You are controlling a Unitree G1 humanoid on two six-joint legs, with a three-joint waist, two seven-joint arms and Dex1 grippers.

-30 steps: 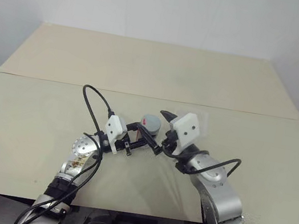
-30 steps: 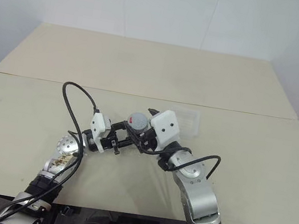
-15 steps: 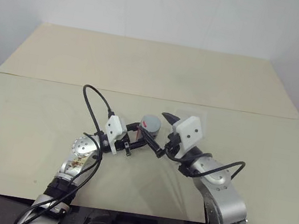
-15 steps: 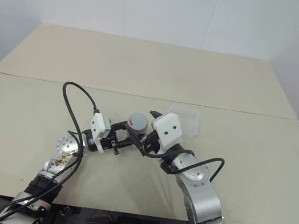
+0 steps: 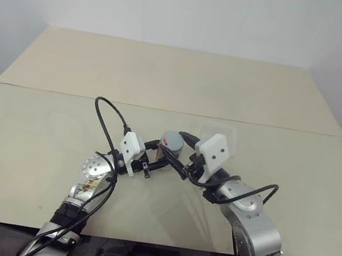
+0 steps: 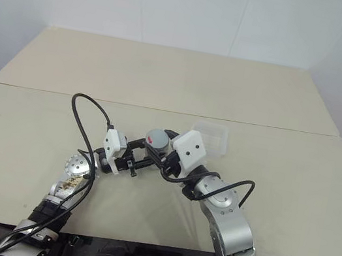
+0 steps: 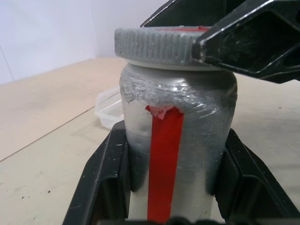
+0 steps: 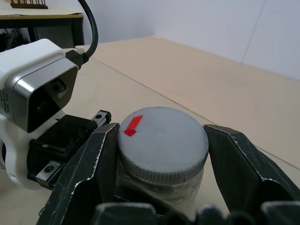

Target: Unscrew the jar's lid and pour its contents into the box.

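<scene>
The left gripper (image 7: 164, 197) clamps the small silvery-grey, red-striped jar (image 7: 178, 154) upright between its fingers, while directly above it the right gripper (image 8: 161, 154) pinches the ribbed grey lid (image 8: 161, 140); the clear plastic box (image 6: 212, 137) lies just beyond.

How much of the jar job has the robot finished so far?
Done: the left pincer holds the jar by its body, above the table. In hand: the right pincer is shut on the lid, which sits on the jar, not yet unscrewed. Left: twisting the lid off and tipping the contents into the clear box waiting beyond the right arm.
</scene>
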